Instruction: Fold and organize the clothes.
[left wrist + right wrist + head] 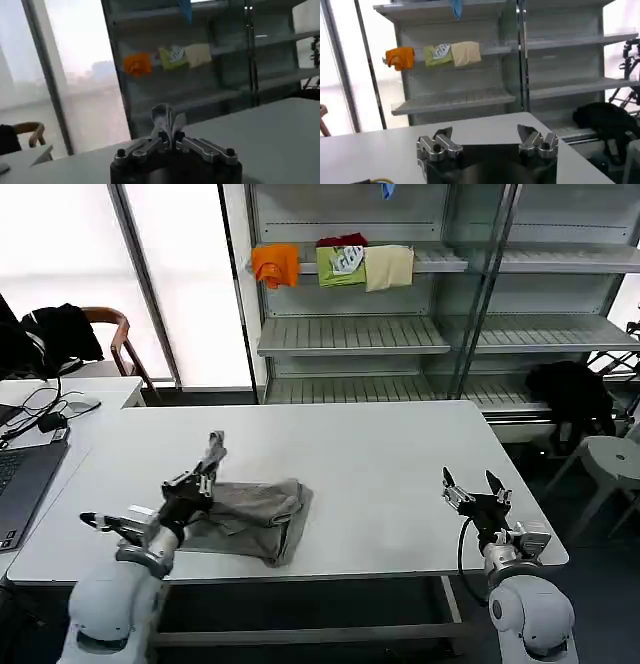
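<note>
- At the right edge of the white surface [380, 454], around 3 o'clock from its middle, I see my right end effector [474, 488] parked with its two fingers spread wide and nothing between them; the right wrist view [490, 136] shows the same wide gap.
- Toward 9 o'clock, my left end effector [213, 450] sits above the surface with its fingers pressed together on a raised fold of the light grey shirt [255, 514].
- In the left wrist view that end effector [168, 131] has a bunched strip of grey fabric standing up between the closed fingertips.
- The rest of the shirt lies crumpled on the surface near its front edge, just at 4 o'clock of the left end effector, well apart from the right one.
- At 9 o'clock, a laptop [22, 484] and cables rest on a neighbouring desk.
- Far off at 12 o'clock, a metal shelf rack [400, 334] carries orange [276, 263], green [341, 265] and cream [389, 266] garments hanging side by side.
</note>
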Controlling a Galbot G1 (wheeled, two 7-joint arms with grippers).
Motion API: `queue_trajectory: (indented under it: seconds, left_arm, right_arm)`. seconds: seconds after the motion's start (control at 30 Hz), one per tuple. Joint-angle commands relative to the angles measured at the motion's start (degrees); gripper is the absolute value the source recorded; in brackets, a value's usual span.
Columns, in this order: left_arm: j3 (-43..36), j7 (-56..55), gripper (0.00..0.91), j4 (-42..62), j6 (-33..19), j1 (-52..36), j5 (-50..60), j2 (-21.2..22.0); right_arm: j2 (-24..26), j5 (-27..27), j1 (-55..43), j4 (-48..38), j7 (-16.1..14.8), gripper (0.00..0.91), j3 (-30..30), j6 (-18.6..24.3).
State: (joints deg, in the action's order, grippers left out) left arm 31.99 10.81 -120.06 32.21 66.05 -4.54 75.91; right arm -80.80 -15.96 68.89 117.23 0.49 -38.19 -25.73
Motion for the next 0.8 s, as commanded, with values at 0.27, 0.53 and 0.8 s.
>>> queue_trajectory:
  seconds: [0.27,0.53,0.8]
  left_arm:
    - [-14.1,-5.3,0.02,11.6,0.9,-2.0,1.5,5.2]
    - [-15.6,-3.7,0.04,13.8,0.9,-1.9,4.6,5.0]
    - [-17.0,-3.6,0.907,12.2,0.9,-1.1,5.3,4.7]
  right_arm:
    - [0.0,0.5,-0.3,-1.8,-0.2,0.907,0.0,0.5]
    - [-0.2,0.7,-1.0,-3.7,-0.2,0.907,0.1,1.2]
    - [-0.6,1.0,-1.8,-5.0,-0.2,0.907,0.5,1.2]
